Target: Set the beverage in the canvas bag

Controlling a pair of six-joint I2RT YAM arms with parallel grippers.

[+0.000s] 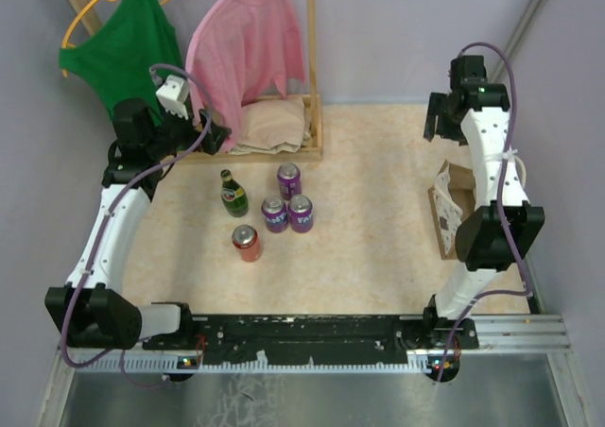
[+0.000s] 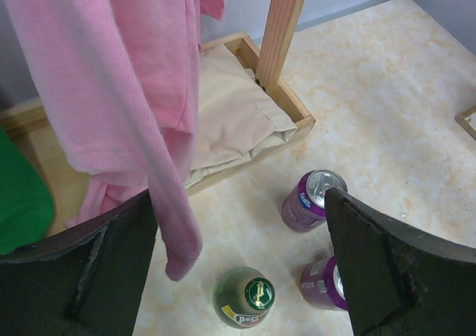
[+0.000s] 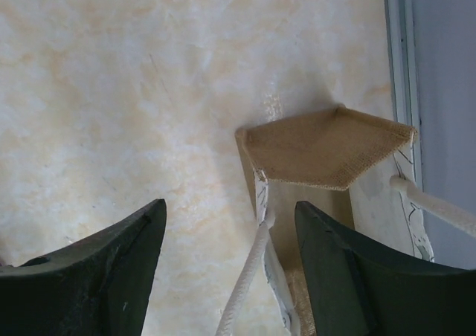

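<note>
Right tool: fingers spread, nothing pinched. It is held above the canvas bag, which stands upright at the far right edge of the surface, close to the wall. In the right wrist view the bag's open mouth and one corner flap are seen just beyond the finger gap. A white rope handle runs down through the gap, and the right finger overlaps the bag's side. Whether the rope is touched by either finger cannot be told.

Left tool: fingers spread wide, nothing held. It is raised near the wooden rack, beside the hanging pink garment. The drinks lie below and ahead of it: a green bottle nearest, and three purple cans just to its right. A red can stands nearer the arm bases. All drinks are upright and well apart from the bag.

Labels: a yellow-edged label with white script is carried on the bottle, and a blue mark on the purple cans. Neither can be read with certainty. A dark print on the bag's pale side is too small to read.

A folded beige cloth lies in the rack's base. A green garment hangs at the far left.
</note>
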